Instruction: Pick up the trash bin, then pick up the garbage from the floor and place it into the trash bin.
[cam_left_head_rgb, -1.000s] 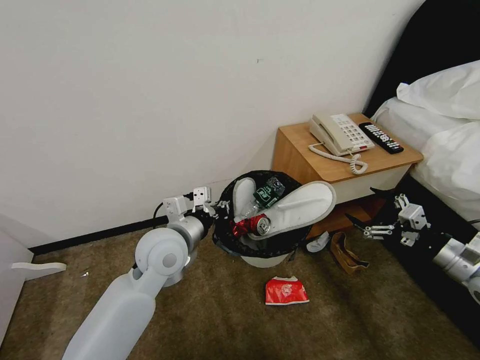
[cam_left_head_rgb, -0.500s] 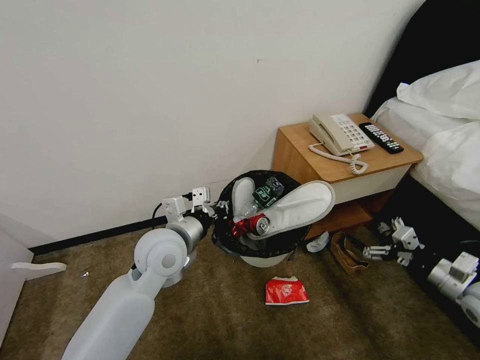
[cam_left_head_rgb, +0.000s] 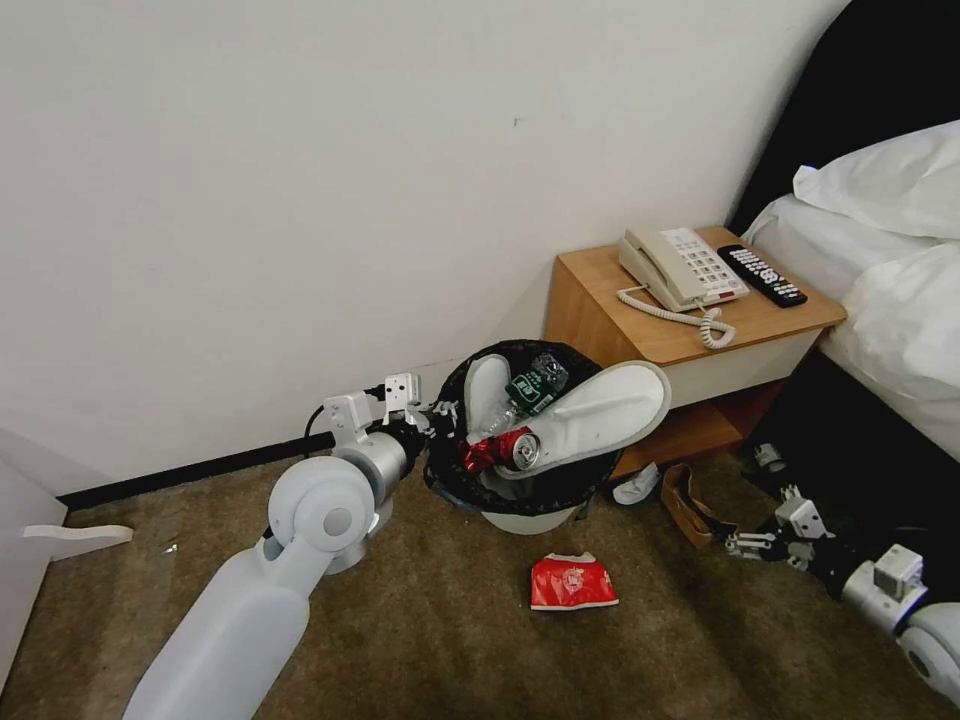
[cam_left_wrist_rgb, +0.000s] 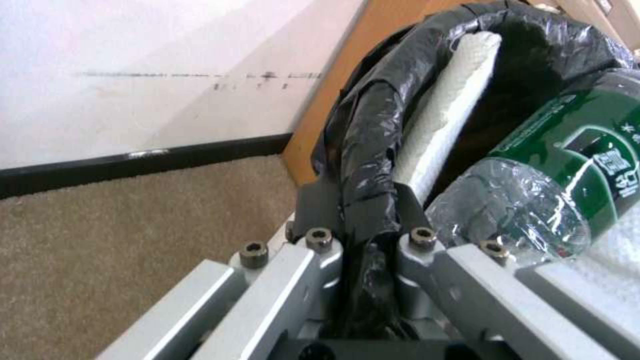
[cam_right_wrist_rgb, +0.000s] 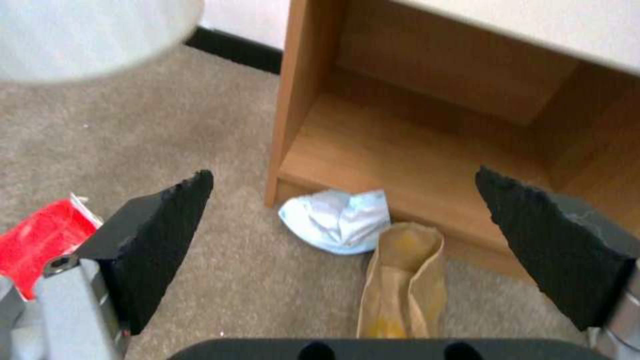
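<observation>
The right gripper (cam_right_wrist_rgb: 347, 240) is seen with its fingers (cam_right_wrist_rgb: 160, 240) spread wide and nothing between them. Framed in the gap, just ahead on the floor (cam_left_head_rgb: 430, 620), lies the paper bag (cam_right_wrist_rgb: 402, 280), its long axis running roughly straight away from the gripper, mouth at the far end toward the nightstand (cam_left_head_rgb: 690, 330). The face mask (cam_right_wrist_rgb: 337, 220) is touching or nearly touching the bag's far end, against the nightstand's foot. In the head view the right gripper (cam_left_head_rgb: 745, 545) is held low, just beside the bag (cam_left_head_rgb: 690, 505), so this arm is judged far the nearer for that piece. The spread fingers stand across the bag's width, which suits a pinch across its short axis.

Room is tight beyond the bag, where the nightstand's lower shelf and side panel close it in, and the dark bed base is close on the right. Toward the red cup (cam_left_head_rgb: 572, 583), flattened on open carpet, the floor is free.

The left gripper (cam_left_wrist_rgb: 363, 235) is clamped on the rim of the bin (cam_left_head_rgb: 525, 470), over the black liner. The bin is held near the wall, beside the nightstand, and is already loaded with two slippers (cam_left_head_rgb: 600, 405), a bottle (cam_left_head_rgb: 530, 390) and a can (cam_left_head_rgb: 500, 450).
</observation>
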